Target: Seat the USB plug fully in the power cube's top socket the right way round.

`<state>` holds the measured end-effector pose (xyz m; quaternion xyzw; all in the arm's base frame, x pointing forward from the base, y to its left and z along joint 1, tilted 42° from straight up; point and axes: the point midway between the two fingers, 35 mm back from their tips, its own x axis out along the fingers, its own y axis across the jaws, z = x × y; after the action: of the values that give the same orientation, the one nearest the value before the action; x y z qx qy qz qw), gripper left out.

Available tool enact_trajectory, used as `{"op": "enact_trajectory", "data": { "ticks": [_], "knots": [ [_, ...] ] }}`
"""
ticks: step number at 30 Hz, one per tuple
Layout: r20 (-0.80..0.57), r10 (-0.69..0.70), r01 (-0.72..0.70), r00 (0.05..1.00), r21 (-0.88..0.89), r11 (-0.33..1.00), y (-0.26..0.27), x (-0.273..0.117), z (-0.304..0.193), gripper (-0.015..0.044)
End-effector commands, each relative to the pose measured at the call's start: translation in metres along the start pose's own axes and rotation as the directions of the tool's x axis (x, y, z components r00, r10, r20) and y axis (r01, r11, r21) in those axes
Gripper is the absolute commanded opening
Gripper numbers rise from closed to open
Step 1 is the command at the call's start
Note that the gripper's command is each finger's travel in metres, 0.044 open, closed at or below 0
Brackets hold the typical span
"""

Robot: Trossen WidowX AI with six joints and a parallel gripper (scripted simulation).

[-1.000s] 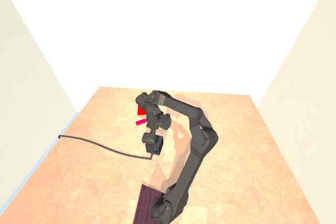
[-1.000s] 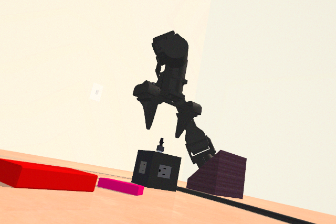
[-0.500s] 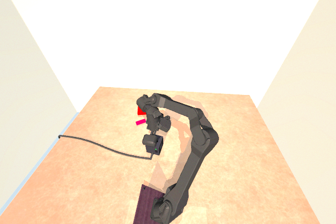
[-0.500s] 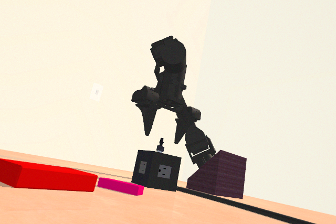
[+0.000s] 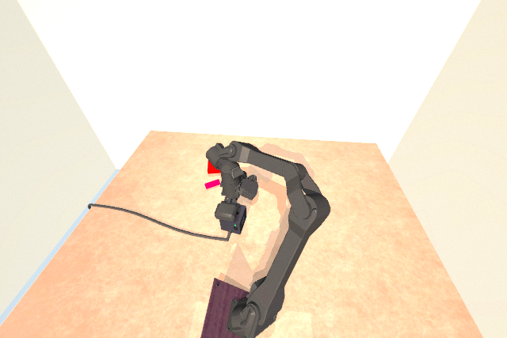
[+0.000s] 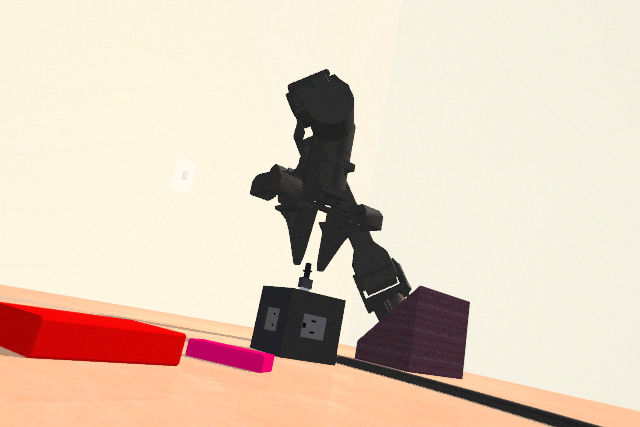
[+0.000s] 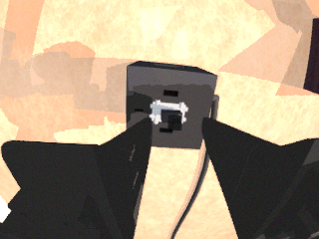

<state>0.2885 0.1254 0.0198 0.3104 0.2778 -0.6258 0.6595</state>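
The black power cube [image 5: 226,225] [image 6: 294,344] [image 7: 191,136] stands on the table. The dark USB plug [image 6: 306,282] [image 7: 174,120] stands upright in the socket on its top, with a strip of pale metal showing below its body in the exterior view. My gripper [image 6: 309,266] [image 7: 176,123] points down over the cube. Its fingers are partly open, one on each side of the plug's thin upper end, with gaps and no visible contact. In the top view the arm hides the plug and fingertips.
A red block [image 5: 212,168] [image 6: 108,334] and a magenta bar [image 5: 211,184] [image 6: 227,355] lie near the cube. A dark cable [image 5: 163,225] [image 6: 439,385] [image 7: 193,184] runs from the cube to the table edge. A purple wedge block [image 5: 215,309] [image 6: 439,334] sits by the arm base.
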Motion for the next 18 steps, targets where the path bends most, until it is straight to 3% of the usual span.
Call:
{"op": "enact_trajectory", "data": {
  "ticks": [1,3,6,18],
  "knots": [
    [0.000,0.000,0.000,1.000,0.001,1.000,0.0000,-0.0001,0.0001,0.0072],
    [0.000,0.000,0.000,1.000,0.001,1.000,0.0000,-0.0001,0.0001,0.0020],
    [0.000,0.000,0.000,1.000,0.001,1.000,0.0000,-0.0001,0.0001,0.0000],
    [0.000,0.000,0.000,1.000,0.001,1.000,0.0000,-0.0001,0.0001,0.0000]
  ]
}}
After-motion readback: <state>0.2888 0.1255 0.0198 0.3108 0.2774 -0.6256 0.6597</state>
